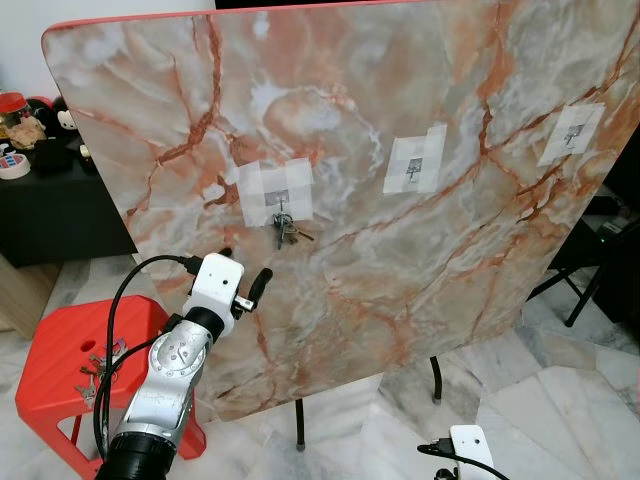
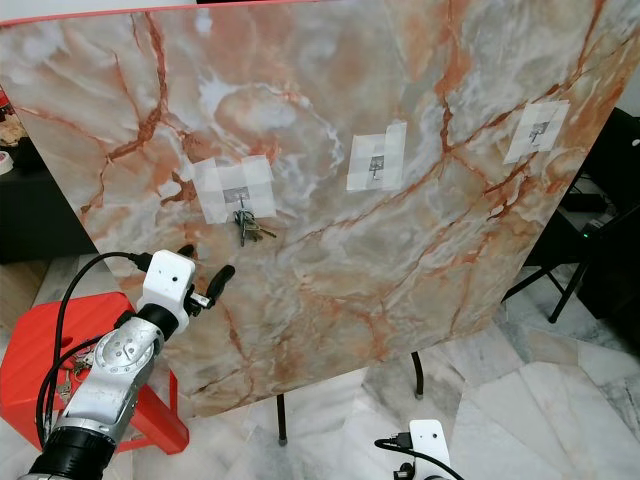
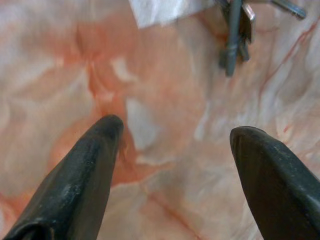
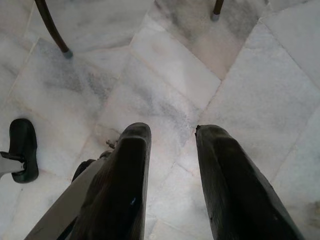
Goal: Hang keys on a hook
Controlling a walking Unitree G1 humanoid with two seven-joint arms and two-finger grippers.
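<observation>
Left eye view: metal keys [image 1: 287, 235] hang on the veined marble board's [image 1: 420, 280] taped hook [image 1: 279, 204]; left gripper [image 1: 246, 274] jaws released.

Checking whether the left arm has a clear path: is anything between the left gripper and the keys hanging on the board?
Nothing visible does. The left gripper is open just below the keys, which hang on the leftmost hook; only bare marble board lies between them.

Left arm [image 1: 165, 385]: silver ribbed segments, round joint cap, white wrist block, black cable looping from 9 o'clock. Left gripper [image 1: 245, 270]: two tapered matte-black fingers [image 3: 85, 170]. Right gripper [image 4: 170, 145]: matching scuffed black fingers.
</observation>
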